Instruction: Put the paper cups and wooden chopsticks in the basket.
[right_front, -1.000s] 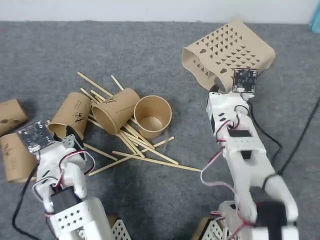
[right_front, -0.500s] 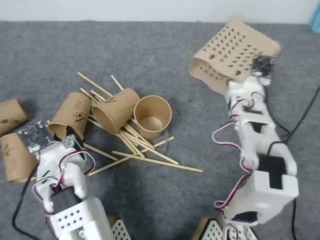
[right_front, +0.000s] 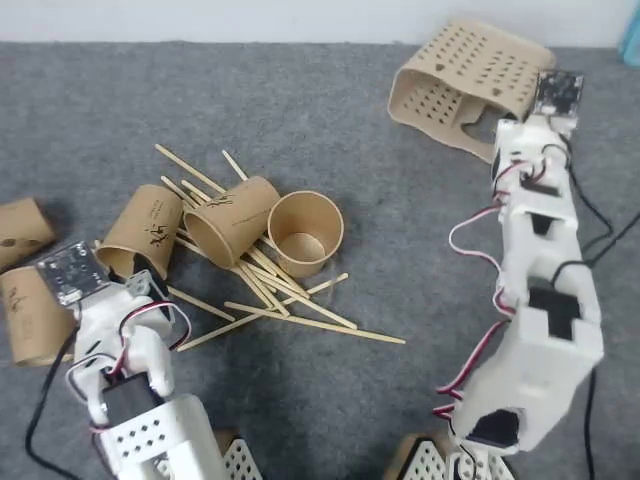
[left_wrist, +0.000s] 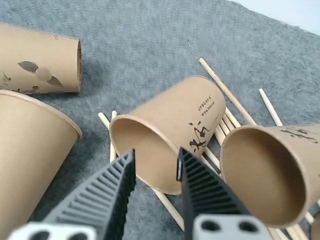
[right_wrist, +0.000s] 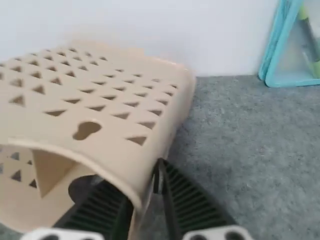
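Since the earlier frames the right arm (right_front: 540, 300) has stretched toward the upper right of the high view. The basket (right_front: 462, 80) has gone with it, from right of centre up toward the top edge, and has tipped so that its open mouth shows more. The left arm (right_front: 130, 400), the paper cups (right_front: 232, 220) and the chopsticks (right_front: 300, 320) lie as they did.

The right hand (right_wrist: 150, 187) is closed on the basket's rim, one finger inside and one outside, with the beige wall pinched between them. The left hand (left_wrist: 155, 162) sits at the lower left of the high view, its fingers parted a little and gripping nothing we can see. In its wrist view the tips stand before the mouth of a lying cup (left_wrist: 167, 132); we cannot tell whether they touch it.

Dark brush-style lettering runs down the cups' sides; we cannot read it.

Left of centre in the high view, two cups lie on their sides and an upright cup (right_front: 305, 233) stands just beside them, all over the loose scatter of chopsticks. Two more cups (right_front: 22, 232) lie at the left edge. The bench (right_front: 340, 120) is covered in grey felt. A teal frame (right_wrist: 292, 42) leans at the white wall, near the basket.
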